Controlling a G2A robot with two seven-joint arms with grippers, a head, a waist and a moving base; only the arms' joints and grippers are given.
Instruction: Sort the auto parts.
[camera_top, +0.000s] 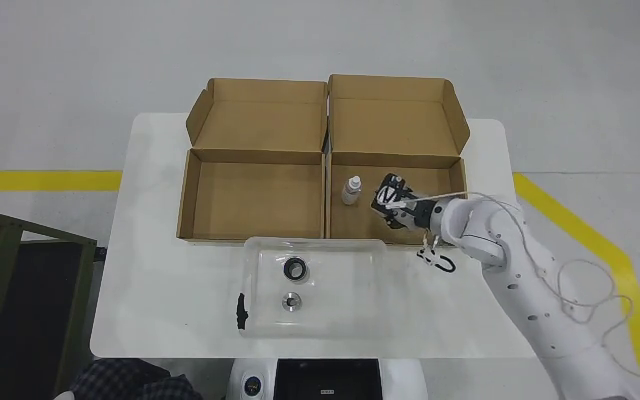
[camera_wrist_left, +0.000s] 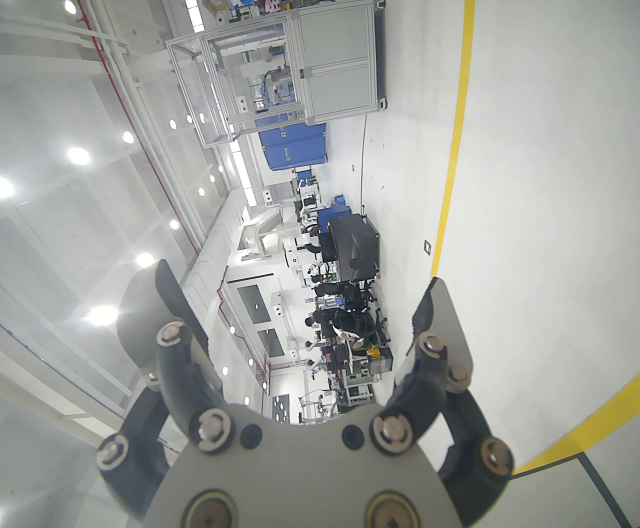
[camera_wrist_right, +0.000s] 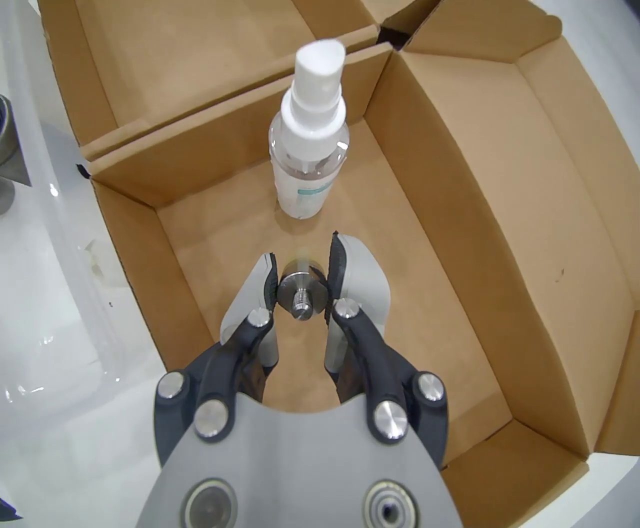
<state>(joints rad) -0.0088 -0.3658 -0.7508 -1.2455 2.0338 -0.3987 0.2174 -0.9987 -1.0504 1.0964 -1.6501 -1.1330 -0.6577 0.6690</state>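
While the right tool (camera_wrist_right: 302, 270) pinches a threaded part (camera_wrist_right: 296, 295) over the right box (camera_wrist_right: 500, 210) floor, the bottle (camera_wrist_right: 310, 150) stands just ahead. Risk: any forward drift at release tips it. The left tool (camera_wrist_left: 300, 285) gapes wide, aimed at the room.

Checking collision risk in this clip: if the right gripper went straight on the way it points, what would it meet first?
Likely the spray bottle standing just ahead in the cardboard box, though the held metal part might touch the box floor first; depth is unclear.
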